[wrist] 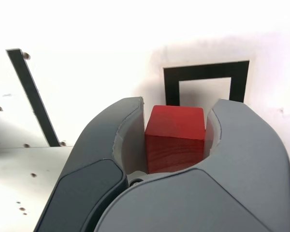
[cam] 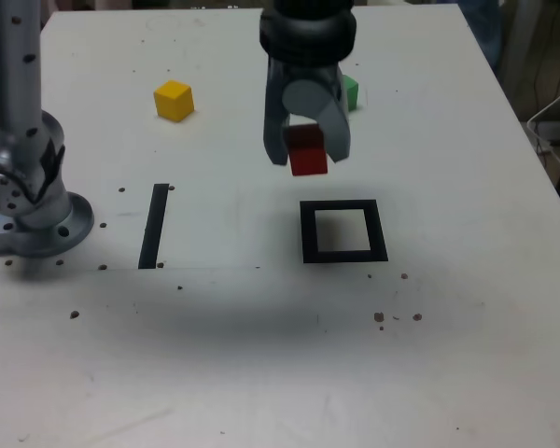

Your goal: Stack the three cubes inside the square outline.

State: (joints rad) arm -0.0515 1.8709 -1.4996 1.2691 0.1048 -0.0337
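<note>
The gripper (cam: 308,149) sits in the upper middle of the exterior frame, its jaws closed tight on the red cube (cam: 308,150), which hangs clear above the table (cam: 261,364). In the wrist view the red cube (wrist: 175,137) fills the gap between the two grey fingers (wrist: 111,145), pressed on both side faces, with its top and one side showing.

By my reading, the step in hand is carrying the first cube to its place. The outline (cam: 343,231) lies just below and slightly to the right of the gripper in the exterior frame, in the middle of the picture; in the wrist view the outline (wrist: 205,72) shows beyond the cube, near but not under it. The next move would seem to call for bringing the cube squarely over the white centre, lowering it until it rests flat, then opening the jaws.

The outline holds nothing: its white centre is bare in both views.

Further out, the yellow cube (cam: 174,100) rests at the upper left of the exterior frame, and the green cube (cam: 351,91) peeks out behind the gripper, upper middle. A black strip (cam: 154,226) lies at middle left, beside the arm's base (cam: 28,201).
</note>
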